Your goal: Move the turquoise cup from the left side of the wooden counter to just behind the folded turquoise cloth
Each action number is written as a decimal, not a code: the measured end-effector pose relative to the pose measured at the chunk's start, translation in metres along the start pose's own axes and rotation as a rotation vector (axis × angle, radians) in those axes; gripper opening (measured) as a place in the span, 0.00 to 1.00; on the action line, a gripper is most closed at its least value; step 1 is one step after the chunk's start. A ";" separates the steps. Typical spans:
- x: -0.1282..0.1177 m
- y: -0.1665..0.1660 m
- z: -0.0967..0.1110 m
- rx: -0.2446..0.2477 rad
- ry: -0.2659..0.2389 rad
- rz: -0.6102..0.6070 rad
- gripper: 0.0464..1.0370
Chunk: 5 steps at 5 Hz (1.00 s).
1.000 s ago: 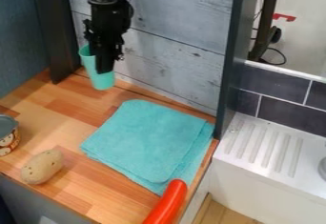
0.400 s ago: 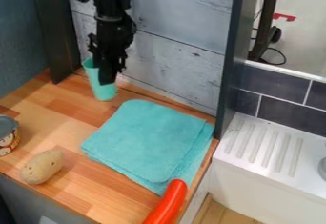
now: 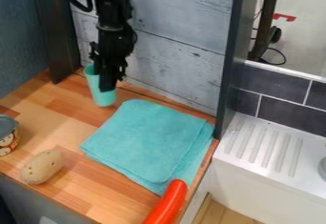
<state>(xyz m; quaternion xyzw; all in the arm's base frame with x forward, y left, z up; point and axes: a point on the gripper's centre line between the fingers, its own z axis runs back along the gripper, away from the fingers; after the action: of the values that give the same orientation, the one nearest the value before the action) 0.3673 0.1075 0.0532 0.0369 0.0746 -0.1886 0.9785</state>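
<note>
Gripper (image 3: 108,86) at eleven o'clock, apparently holding teal cup (image 3: 100,93), folded turquoise cloth (image 3: 146,139) at centre, potato (image 3: 42,167) toward eight o'clock.

The wooden worktop (image 3: 89,192) bears a folded turquoise cloth (image 3: 149,139), a potato (image 3: 42,167), a can (image 3: 7,139) and a red object (image 3: 167,204).

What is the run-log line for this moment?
black two-finger gripper: holding tilted turquoise cup | folded turquoise cloth: on wooden counter | brown oval potato: left of cloth | red curved object: at cloth's near corner

Gap between potato (image 3: 42,166) and cloth (image 3: 146,139), wall (image 3: 175,42) behind cup (image 3: 102,96)
</note>
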 end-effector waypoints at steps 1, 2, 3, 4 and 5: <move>-0.004 -0.002 -0.008 0.001 0.013 0.012 0.07; -0.006 0.000 -0.008 0.020 0.032 0.012 0.11; -0.007 -0.002 -0.007 0.022 0.046 0.011 0.34; -0.006 -0.006 0.001 0.034 0.033 0.011 0.62; -0.014 -0.004 0.021 0.073 0.004 0.041 0.90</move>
<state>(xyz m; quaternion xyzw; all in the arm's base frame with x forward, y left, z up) 0.3556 0.1065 0.0760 0.0746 0.0689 -0.1712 0.9800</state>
